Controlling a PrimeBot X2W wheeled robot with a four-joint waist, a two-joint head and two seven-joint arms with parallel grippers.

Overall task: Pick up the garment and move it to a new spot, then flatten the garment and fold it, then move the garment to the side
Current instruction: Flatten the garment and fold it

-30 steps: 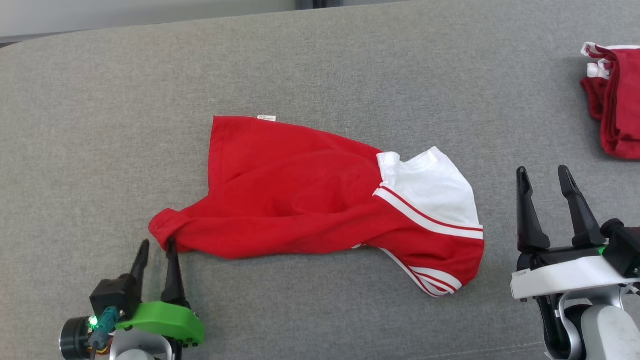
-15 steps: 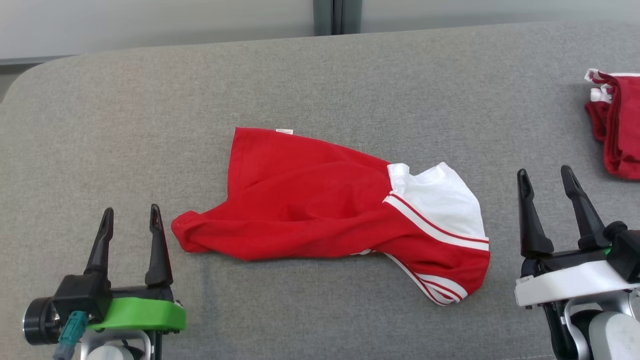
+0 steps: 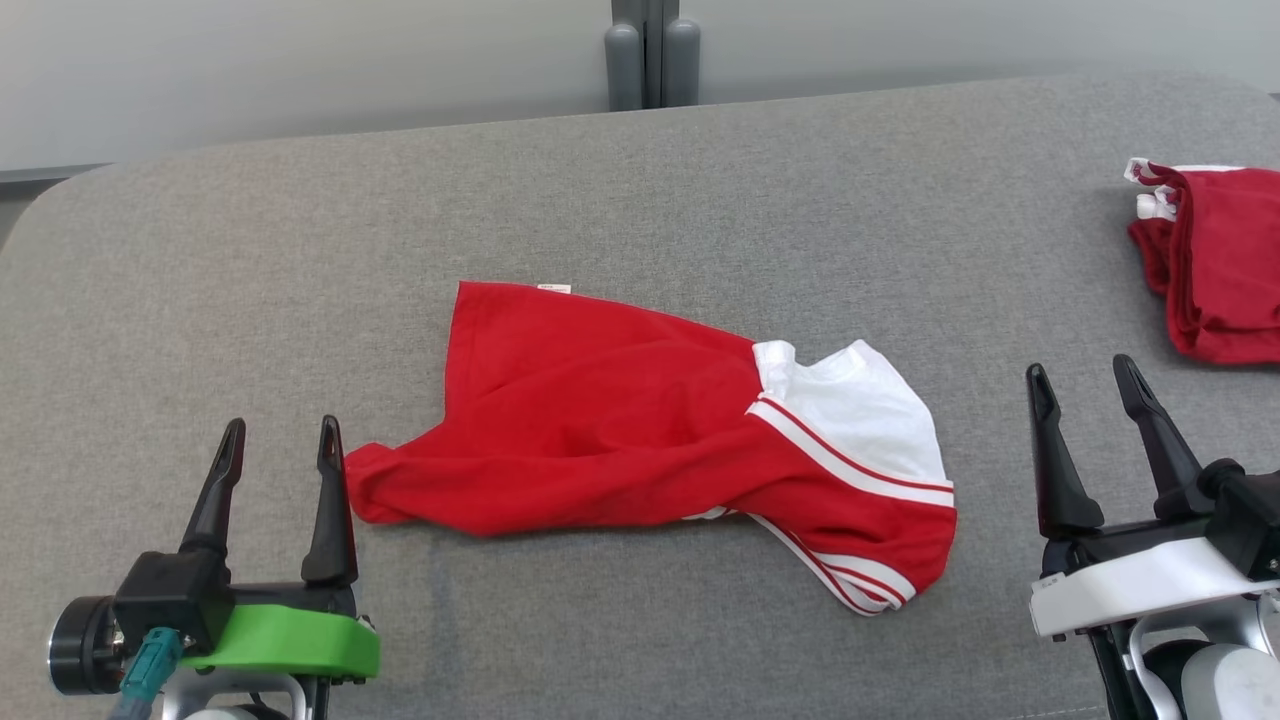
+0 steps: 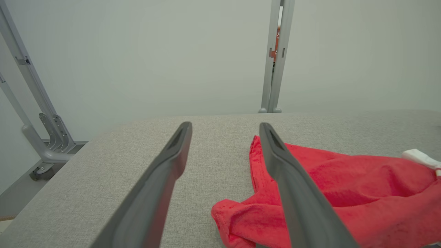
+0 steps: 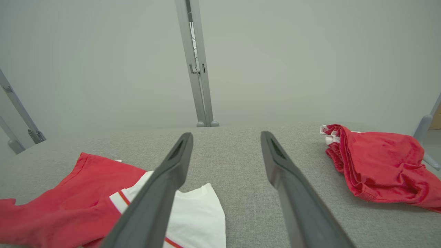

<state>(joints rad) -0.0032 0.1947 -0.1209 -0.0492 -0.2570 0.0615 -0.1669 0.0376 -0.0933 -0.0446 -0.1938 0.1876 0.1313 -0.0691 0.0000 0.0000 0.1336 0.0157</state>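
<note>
on the grey surface [image 3: 300,250], a rumpled red garment [image 3: 600,420] between left jaws and right jaws, both pairs spread

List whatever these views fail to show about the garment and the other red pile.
- Label on the garment: head view, too small to read.
- Red pile: head view, cut off by the right edge.
- Bunched corner: left wrist view, partly behind a finger of the left gripper.
- White panel: right wrist view, partly behind a finger of the right gripper.
</note>
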